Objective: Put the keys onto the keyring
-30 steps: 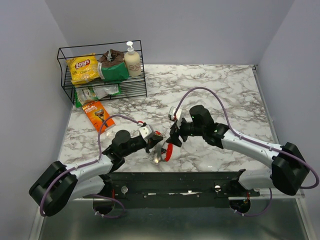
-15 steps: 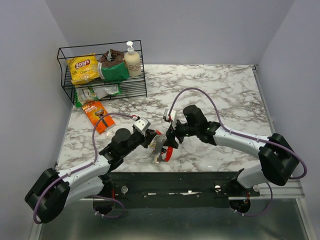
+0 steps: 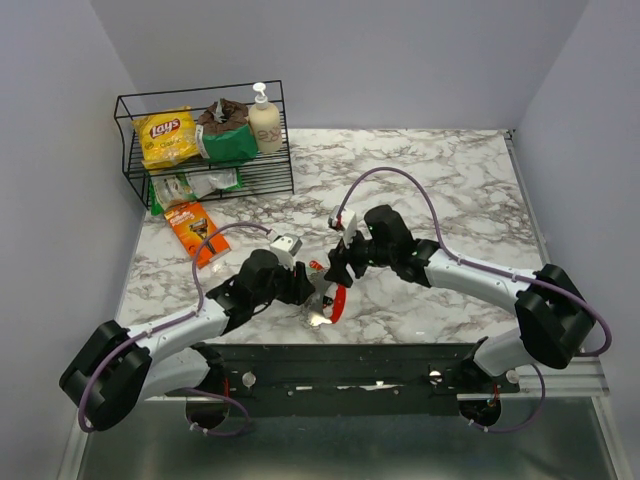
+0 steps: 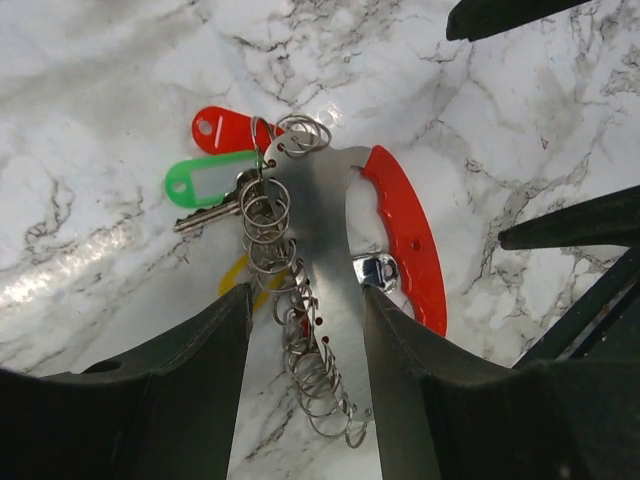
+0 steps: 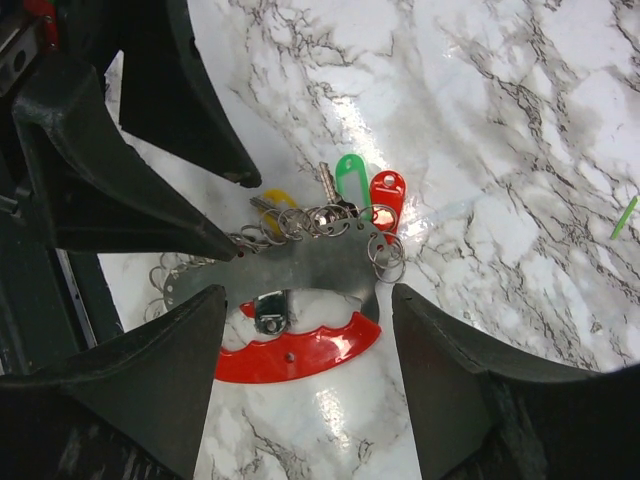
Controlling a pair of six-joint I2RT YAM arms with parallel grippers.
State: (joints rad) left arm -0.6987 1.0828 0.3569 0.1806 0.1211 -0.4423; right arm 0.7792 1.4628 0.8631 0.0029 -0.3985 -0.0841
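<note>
- Marble table (image 3: pixel 450 180) is lying open from 12 to 3 o'clock; wire basket (image 3: pixel 270 170) is sitting at 10 o'clock, near the wall.
- Keyring (image 3: pixel 336 302) is lying flat near the 6 o'clock edge, long axis about 12-to-6, keys (image 4: pixel 215 185) fanning at its 11 o'clock end.
- Left gripper (image 3: pixel 306 286) is reaching in from 8 o'clock, right gripper (image 3: pixel 336 270) from 2 o'clock; both are hanging spread over the keyring, gripping nothing.

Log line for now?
left gripper: open, straddling keyring | right gripper: open over keyring | keyring: on table | keys: bunched at one end
</note>
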